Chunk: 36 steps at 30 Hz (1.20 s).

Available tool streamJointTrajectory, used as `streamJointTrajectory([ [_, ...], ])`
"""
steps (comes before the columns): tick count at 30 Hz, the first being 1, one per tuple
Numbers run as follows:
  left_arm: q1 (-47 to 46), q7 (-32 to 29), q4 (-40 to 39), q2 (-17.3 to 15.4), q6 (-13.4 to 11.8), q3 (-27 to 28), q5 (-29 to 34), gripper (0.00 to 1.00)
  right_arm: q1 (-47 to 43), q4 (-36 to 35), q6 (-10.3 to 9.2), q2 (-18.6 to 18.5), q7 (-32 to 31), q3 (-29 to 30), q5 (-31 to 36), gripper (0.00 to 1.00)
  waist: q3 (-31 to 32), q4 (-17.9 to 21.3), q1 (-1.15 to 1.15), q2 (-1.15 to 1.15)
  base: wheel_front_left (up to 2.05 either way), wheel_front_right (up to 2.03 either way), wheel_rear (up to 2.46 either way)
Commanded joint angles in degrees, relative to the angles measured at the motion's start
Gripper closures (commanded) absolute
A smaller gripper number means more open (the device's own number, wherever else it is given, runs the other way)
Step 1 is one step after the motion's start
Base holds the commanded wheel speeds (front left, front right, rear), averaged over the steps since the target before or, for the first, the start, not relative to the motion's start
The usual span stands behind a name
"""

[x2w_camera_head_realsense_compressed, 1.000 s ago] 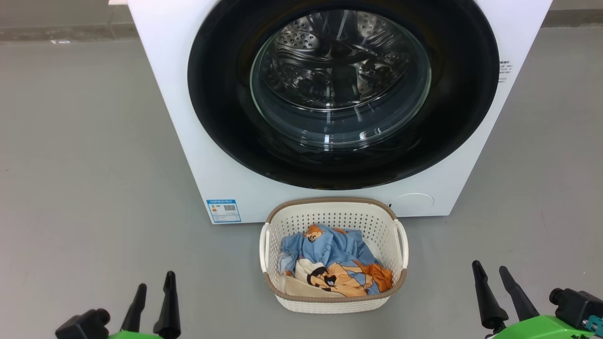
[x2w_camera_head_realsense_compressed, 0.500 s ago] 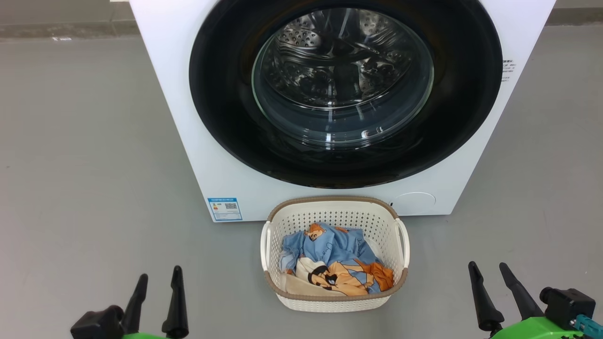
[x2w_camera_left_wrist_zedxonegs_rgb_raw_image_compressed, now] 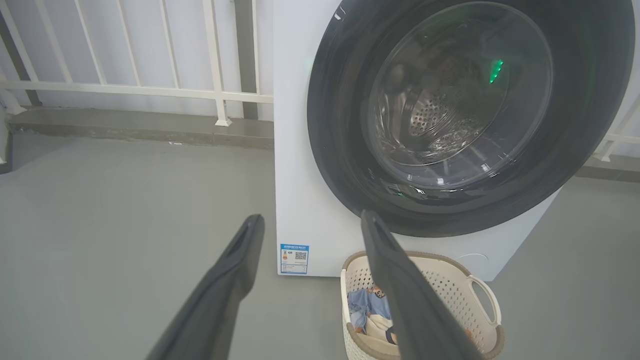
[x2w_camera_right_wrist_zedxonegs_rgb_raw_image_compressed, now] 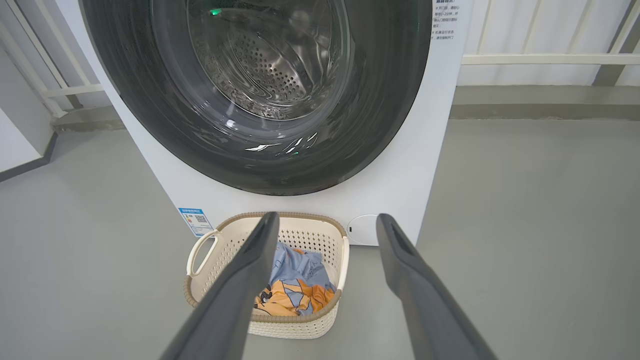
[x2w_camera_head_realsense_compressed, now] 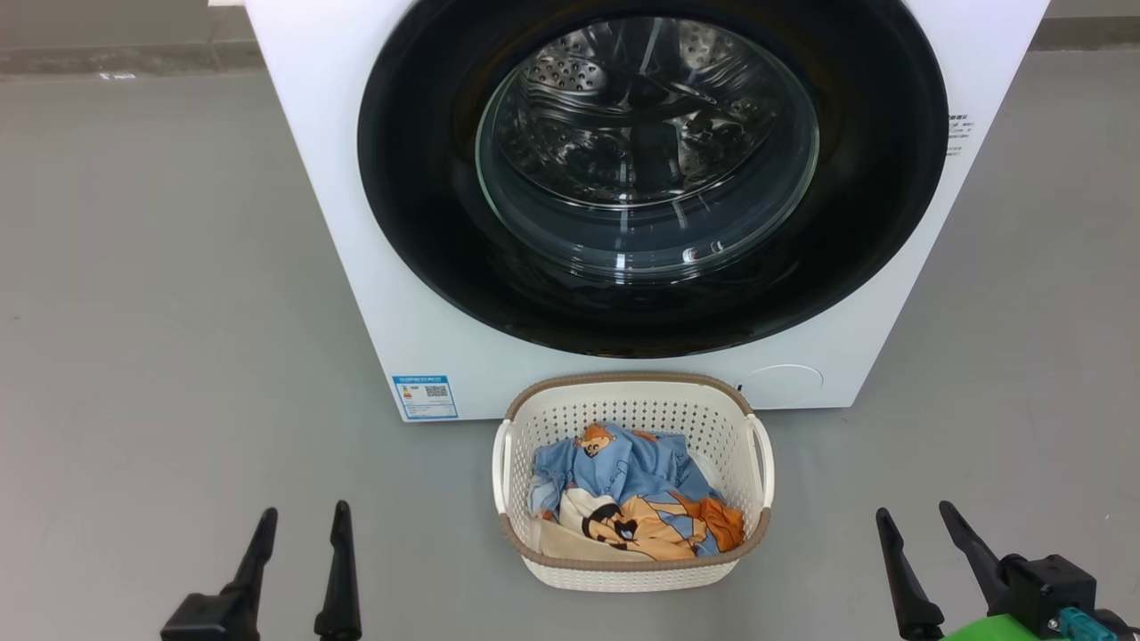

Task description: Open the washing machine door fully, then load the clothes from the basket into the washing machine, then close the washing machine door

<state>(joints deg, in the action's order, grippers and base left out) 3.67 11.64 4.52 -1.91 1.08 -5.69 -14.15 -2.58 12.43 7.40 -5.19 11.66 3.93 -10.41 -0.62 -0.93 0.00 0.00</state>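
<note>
Door: we see the door [x2w_camera_head_realsense_compressed: 648, 160] shut flat against the washer [x2w_camera_head_realsense_compressed: 356, 294]; not yet opened.
Clothes: the clothes [x2w_camera_head_realsense_compressed: 623, 499] lie bundled in the basket [x2w_camera_head_realsense_compressed: 628, 383], on the floor [x2w_camera_head_realsense_compressed: 160, 356] just below the door.
Left claw [x2w_camera_head_realsense_compressed: 305, 509]: spread, empty, left of the basket.
Right claw [x2w_camera_head_realsense_compressed: 914, 509]: spread, empty, right of the basket.
Progress: we judge nothing done; opening, loading and closing all remain.

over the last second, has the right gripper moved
Yes, slightly: the right gripper has shifted left in the head view, toward the basket, which has stayed put in that view.
</note>
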Motion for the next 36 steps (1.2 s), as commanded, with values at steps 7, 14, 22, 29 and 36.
streamJointTrajectory([
  [7,-0.48,1.99,-2.79,-0.85,-0.66,1.08,6.73,0.00,-0.11,-2.17,0.08,-0.98,1.98,-1.30,6.94,0.00,0.26,-0.12,0.00,0.00,0.00,0.00,0.00],
  [14,-0.22,3.00,-3.43,-0.94,-0.73,0.72,10.81,0.00,-0.29,-2.61,0.09,-0.89,2.98,-1.26,11.54,0.00,0.16,-0.29,0.00,0.00,0.00,0.00,0.00],
  [22,-0.11,3.36,-3.60,-0.97,-0.78,0.65,12.10,0.00,-0.20,-3.07,0.09,-0.80,3.34,-0.65,13.28,0.00,0.04,-0.31,0.00,0.00,0.00,0.00,0.00],
  [29,0.02,3.36,-3.63,-0.97,-0.92,0.72,11.98,0.00,-0.21,-3.75,0.09,-0.35,3.34,-0.06,12.68,0.00,0.04,-0.26,0.00,0.00,0.00,0.00,0.00],
  [36,0.13,3.36,-3.40,-0.97,-1.00,0.81,11.57,0.00,-0.30,-3.94,0.09,-0.10,3.34,0.22,12.22,0.00,0.09,-0.24,0.00,0.00,0.00,0.00,0.00],
])
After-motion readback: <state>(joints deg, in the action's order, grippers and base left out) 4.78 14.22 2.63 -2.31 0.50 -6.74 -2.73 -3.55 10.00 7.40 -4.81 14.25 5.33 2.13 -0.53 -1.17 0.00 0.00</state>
